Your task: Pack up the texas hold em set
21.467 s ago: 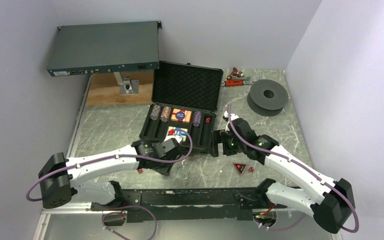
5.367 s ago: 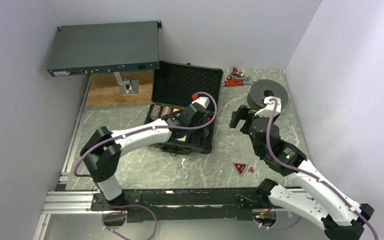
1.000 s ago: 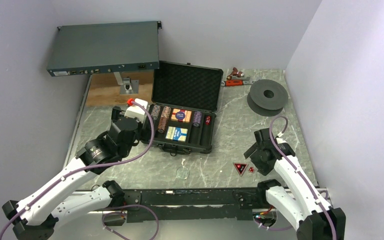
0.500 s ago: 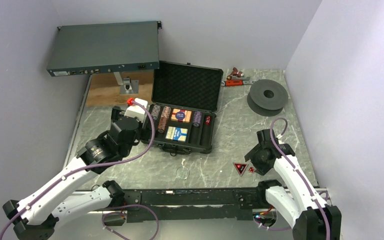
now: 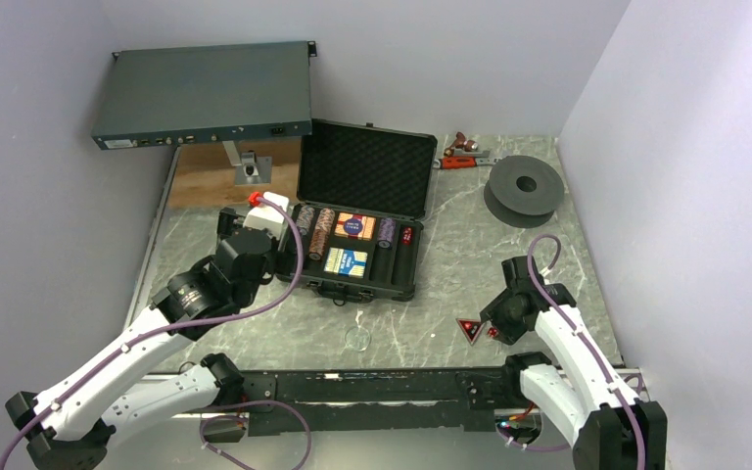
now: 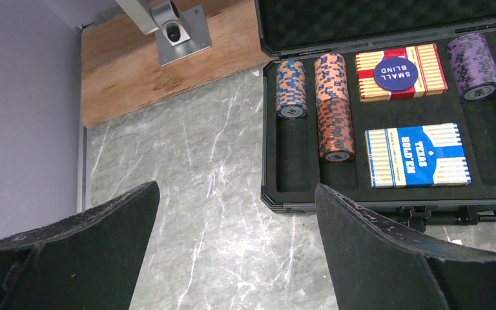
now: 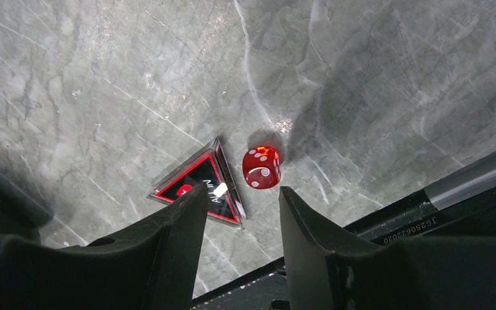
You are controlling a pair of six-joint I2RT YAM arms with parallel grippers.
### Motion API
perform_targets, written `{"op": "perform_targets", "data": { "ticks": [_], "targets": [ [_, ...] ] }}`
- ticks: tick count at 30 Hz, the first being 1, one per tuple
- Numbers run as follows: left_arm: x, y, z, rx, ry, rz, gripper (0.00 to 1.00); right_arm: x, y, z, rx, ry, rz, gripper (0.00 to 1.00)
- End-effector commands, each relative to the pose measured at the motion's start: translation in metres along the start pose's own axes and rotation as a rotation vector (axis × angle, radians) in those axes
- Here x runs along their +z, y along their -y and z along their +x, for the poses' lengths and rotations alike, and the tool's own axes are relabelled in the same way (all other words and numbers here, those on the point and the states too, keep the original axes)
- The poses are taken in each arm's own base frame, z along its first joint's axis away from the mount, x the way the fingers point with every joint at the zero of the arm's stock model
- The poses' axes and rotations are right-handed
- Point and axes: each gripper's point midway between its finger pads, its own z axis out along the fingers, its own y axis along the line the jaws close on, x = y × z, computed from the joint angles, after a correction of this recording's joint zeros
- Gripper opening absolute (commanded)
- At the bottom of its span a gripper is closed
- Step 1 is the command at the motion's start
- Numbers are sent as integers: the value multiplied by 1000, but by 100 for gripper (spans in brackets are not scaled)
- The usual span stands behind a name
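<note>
Right wrist view: we see the right gripper [image 7: 242, 194] with fingers apart, grasping nothing. The small red translucent die [image 7: 261, 166] lies on the grey marble table [image 7: 103, 77] just past the fingertips, off-centre toward one finger. The flat black-and-red triangular marker [image 7: 197, 190] lies partly under the other finger. To take the die alone, we judge it must sit centred between the fingers, clear of the marker, which seems to read "ALL IN". Ahead of the left gripper [image 6: 236, 188], spread wide and empty, the black foam-lined plastic case [image 6: 268, 148] holds a blue deck [image 6: 417, 155] marked "TEXAS HOLD'EM" and a blue disc [image 6: 398, 73] marked "SMALL BLIND".
</note>
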Motion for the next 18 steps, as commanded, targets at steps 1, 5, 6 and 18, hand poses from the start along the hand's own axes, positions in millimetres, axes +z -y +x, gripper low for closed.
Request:
{"op": "perform_targets", "data": {
  "ticks": [1, 5, 6, 18],
  "targets": [
    [-1, -6, -6, -15, 16, -23, 96, -2, -2, -4, 23, 13, 1, 48],
    [-2, -7, -6, -17, 19, -25, 97, -1, 0, -3, 36, 8, 17, 48],
    [-2, -7, -7, -17, 20, -25, 97, 0, 0, -4, 37, 10, 15, 48],
    [-4, -9, -7, -22, 25, -26, 96, 1, 5, -7, 73, 11, 62, 45]
  ]
}}
